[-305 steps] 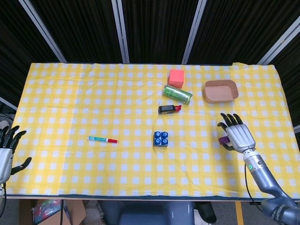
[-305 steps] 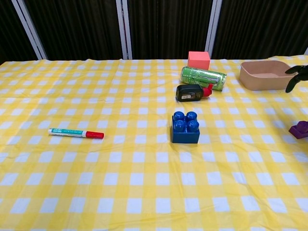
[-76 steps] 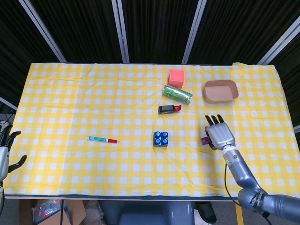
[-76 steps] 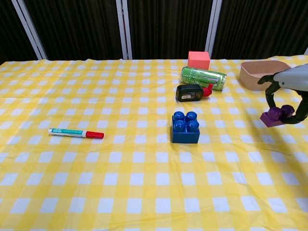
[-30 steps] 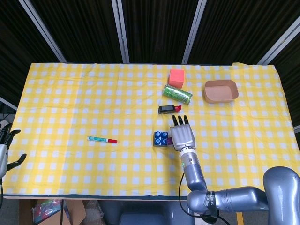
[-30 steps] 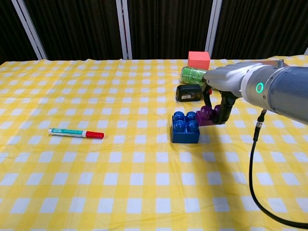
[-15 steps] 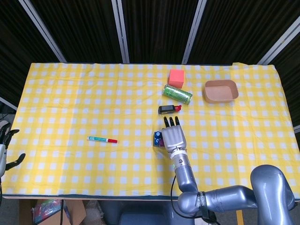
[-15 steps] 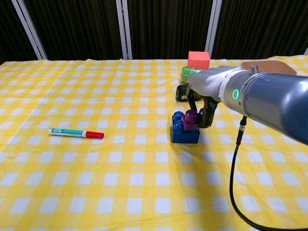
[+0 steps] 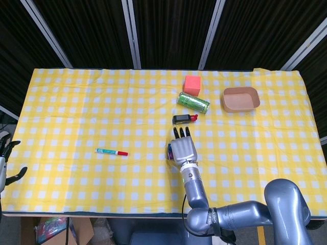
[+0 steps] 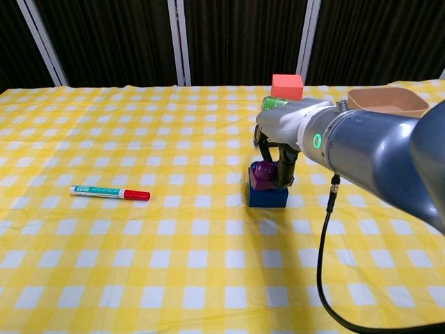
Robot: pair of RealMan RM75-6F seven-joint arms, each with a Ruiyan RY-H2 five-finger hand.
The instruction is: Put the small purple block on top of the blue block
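Your right hand (image 10: 278,149) sits at frame center in the chest view, fingers curled down around the purple block (image 10: 264,175), so it holds that block. The purple block is right on top of the blue block (image 10: 267,195), over its left part, touching it as far as the chest view shows. In the head view the same hand (image 9: 183,149), seen from above, covers almost all of both blocks; only a sliver of blue (image 9: 169,150) and purple peeks out at its left edge. The right arm (image 10: 375,156) fills the right side of the chest view, with a black cable (image 10: 321,250) hanging from it down to the lower edge.

Your left hand (image 9: 6,164) is at the far lower left of the head view, off the table edge, fingers spread apart and holding nothing. The chest view does not show it.

The rest, by place in the head view:
- marker (image 9: 112,151), left of center, lying flat on the yellow checked cloth (image 9: 82,112), well apart from the blocks.
- black bottle (image 9: 184,119) with a red cap, just above the right hand's fingertips, lying on its side.
- green can (image 9: 193,102), above center and right of it, on its side, near the black bottle.
- red cube (image 9: 192,84), just above the can.
- tan tray (image 9: 240,99), upper right, apart from everything else.

In the chest view the can (image 10: 268,104) is mostly hidden behind the right hand, and the black bottle is not visible there.
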